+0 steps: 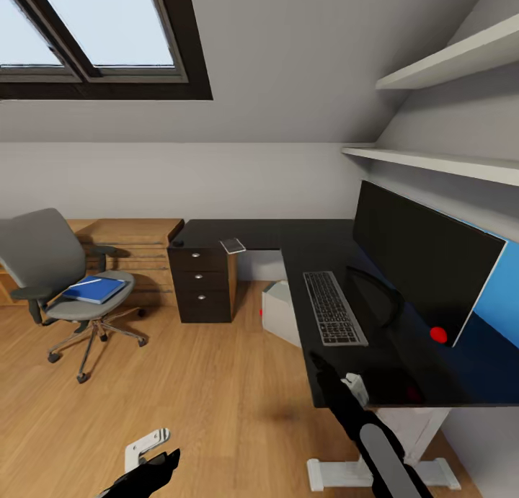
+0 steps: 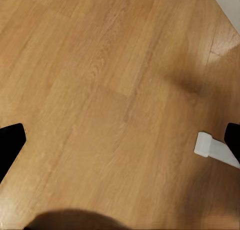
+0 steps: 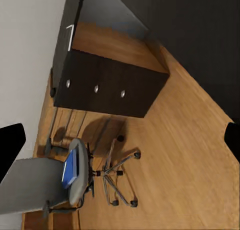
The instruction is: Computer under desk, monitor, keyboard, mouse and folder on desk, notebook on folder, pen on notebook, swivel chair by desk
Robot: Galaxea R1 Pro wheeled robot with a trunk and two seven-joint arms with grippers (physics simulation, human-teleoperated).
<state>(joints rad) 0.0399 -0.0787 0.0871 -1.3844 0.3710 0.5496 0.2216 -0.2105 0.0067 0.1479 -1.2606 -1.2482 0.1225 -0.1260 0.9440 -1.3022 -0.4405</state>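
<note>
The blue folder (image 1: pixel 92 289) lies flat on the seat of the swivel chair (image 1: pixel 54 267), far left, well apart from the black surface (image 1: pixel 317 249) where the monitor (image 1: pixel 425 256) and keyboard (image 1: pixel 333 308) already stand. It looks thin, light and fairly stiff, probably slippery; pinching an overhanging edge seems best. The left gripper (image 1: pixel 148 469) hangs low over the floor, the right gripper (image 1: pixel 339 383) near the surface's edge; both jaws are spread wide, empty.
</note>
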